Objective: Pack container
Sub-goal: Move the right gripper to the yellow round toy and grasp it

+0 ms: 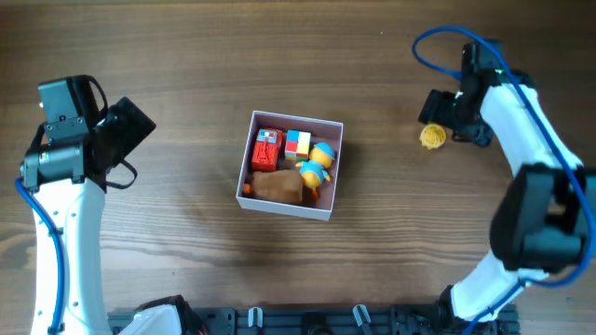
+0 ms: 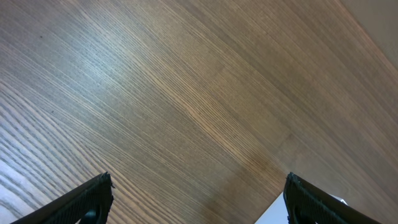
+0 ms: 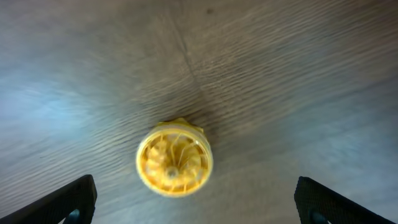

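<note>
Right hand (image 3: 195,186) spread open over the round yellow toy (image 3: 175,157) at upper right, left hand (image 2: 198,186) open too, container (image 1: 287,207) crowded at the centre of the desk (image 1: 186,261), and that toy could roll from a crooked pinch.

toys (image 1: 293,163) in container (image 1: 284,207), wheel (image 1: 432,137) far rt

The container (image 1: 296,122) is sitting flat and slightly turned, its thin white walls holding a red block (image 1: 266,151), a multicoloured cube (image 1: 298,142), a yellow-and-blue figure (image 1: 317,164) and a brown toy (image 1: 278,187). A round yellow toy (image 1: 432,137) (image 3: 175,157) is lying well apart, to its right.
</note>
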Available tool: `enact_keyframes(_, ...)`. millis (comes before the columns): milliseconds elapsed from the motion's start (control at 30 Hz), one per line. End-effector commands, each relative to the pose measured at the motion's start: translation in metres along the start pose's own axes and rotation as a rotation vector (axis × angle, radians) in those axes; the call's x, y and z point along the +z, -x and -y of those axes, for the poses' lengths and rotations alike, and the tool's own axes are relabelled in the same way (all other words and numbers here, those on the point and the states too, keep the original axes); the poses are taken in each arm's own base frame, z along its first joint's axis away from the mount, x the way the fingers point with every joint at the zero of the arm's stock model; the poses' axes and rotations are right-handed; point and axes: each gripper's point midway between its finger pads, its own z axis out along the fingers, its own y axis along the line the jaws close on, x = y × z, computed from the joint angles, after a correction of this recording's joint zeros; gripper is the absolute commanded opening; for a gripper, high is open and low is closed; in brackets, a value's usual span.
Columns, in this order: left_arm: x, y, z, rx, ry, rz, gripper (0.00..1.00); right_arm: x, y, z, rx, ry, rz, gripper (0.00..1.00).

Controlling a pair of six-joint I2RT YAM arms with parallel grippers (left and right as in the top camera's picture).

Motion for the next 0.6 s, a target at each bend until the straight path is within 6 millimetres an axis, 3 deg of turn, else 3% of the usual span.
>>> enact_keyframes(0,0.000,-0.001,0.000,-0.017,-0.008,-0.006,0.89,0.025,-0.009,-0.005,-0.050,0.007,-0.064,1.00)
enact_keyframes(167,0.006,-0.003,-0.001,-0.017,0.002,-0.021,0.89,0.043,-0.014,-0.005,-0.052,-0.004,-0.102,1.00)
enact_keyframes(567,0.013,-0.006,-0.002,-0.016,0.016,-0.045,0.89,0.049,-0.014,-0.015,-0.104,0.052,-0.102,0.96)
